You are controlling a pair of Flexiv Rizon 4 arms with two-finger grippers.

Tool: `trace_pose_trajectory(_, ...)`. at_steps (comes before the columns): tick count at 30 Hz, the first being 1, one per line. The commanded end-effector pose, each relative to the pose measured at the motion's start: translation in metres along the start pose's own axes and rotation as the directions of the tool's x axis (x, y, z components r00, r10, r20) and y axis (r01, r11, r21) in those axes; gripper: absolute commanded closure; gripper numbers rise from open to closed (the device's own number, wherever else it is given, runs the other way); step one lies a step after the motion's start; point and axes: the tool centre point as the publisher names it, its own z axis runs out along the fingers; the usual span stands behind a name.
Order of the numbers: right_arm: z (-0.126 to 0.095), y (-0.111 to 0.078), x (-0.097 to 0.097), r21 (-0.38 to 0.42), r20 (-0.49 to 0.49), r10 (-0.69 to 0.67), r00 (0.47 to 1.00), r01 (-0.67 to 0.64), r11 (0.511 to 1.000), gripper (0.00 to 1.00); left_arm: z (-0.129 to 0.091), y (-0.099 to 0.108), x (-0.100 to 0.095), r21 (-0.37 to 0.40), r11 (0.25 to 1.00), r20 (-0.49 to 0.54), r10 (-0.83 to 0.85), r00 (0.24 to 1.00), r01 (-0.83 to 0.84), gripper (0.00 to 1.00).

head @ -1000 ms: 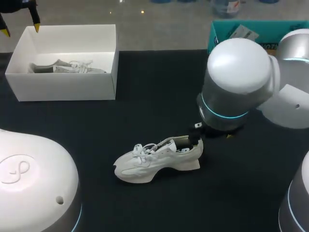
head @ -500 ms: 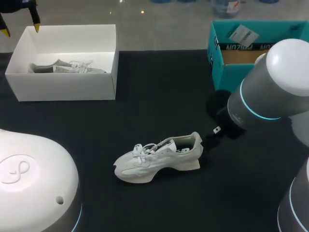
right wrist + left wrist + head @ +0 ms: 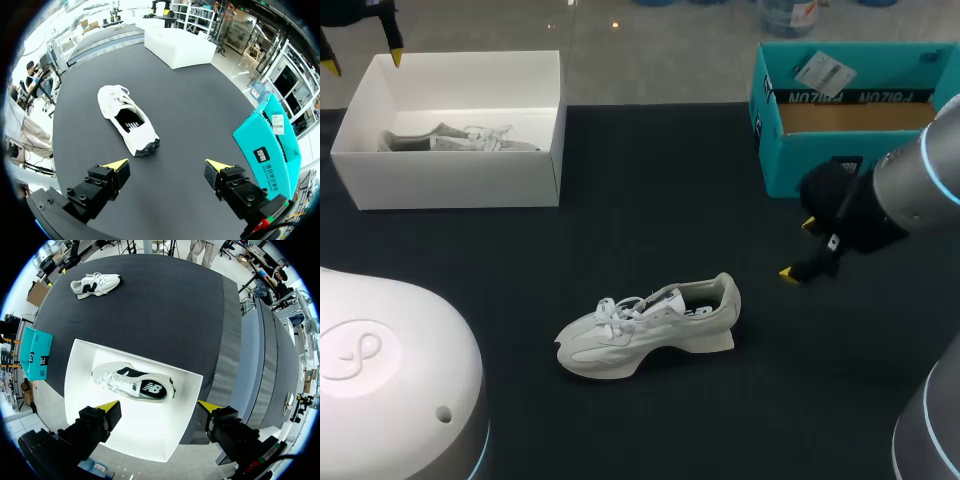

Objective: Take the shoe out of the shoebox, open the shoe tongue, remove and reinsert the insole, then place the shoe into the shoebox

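A white shoe (image 3: 650, 325) lies on its sole in the middle of the black table, toe to the left, its mouth uncovered. My right gripper (image 3: 798, 250) hangs open to the right of its heel, apart from it. In the right wrist view the shoe (image 3: 127, 120) lies ahead of the open gripper (image 3: 167, 165), heel nearest. The white shoebox (image 3: 450, 180) stands at the back left with a second shoe (image 3: 455, 140) inside. My left gripper (image 3: 362, 60) hovers open above the box's far left corner. From the left wrist, the gripper (image 3: 159, 406) looks down on the boxed shoe (image 3: 132, 382).
A teal cardboard box (image 3: 850, 100) stands at the back right, close behind my right arm, and shows beside the right gripper as the teal box (image 3: 272, 145). My arms' grey bases fill the near left and near right corners.
My right arm has drawn back to the right, away from the shoe's heel, uncovering the teal box. The shoe stays where it was. The left arm has not moved.
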Motion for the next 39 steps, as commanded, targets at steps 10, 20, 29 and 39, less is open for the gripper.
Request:
trace_pose_trajectory(10, 0.013, -0.022, -0.005, -0.464, -0.289, -0.383, 0.877, 0.222, 0.858, 0.00, -0.001, 0.000, 0.000, 0.001, 1.000, -0.003, 0.000, 1.000, 0.000, 0.00)
trace_pose_trajectory(20, 0.028, -0.051, -0.003, -0.472, -0.223, -0.272, 0.936, 0.140, 0.871, 0.00, -0.001, 0.000, 0.000, 0.001, 1.000, -0.003, 0.000, 1.000, 0.000, 0.00)
trace_pose_trajectory(29, 0.031, -0.069, 0.002, -0.452, -0.210, -0.278, 0.937, 0.159, 0.877, 0.00, -0.001, 0.000, 0.000, 0.001, 1.000, -0.003, 0.000, 1.000, 0.000, 0.00)
trace_pose_trajectory(39, 0.031, -0.069, 0.002, -0.452, -0.210, -0.278, 0.937, 0.159, 0.877, 0.00, -0.001, 0.000, 0.000, 0.001, 1.000, -0.003, 0.000, 1.000, 0.000, 0.00)
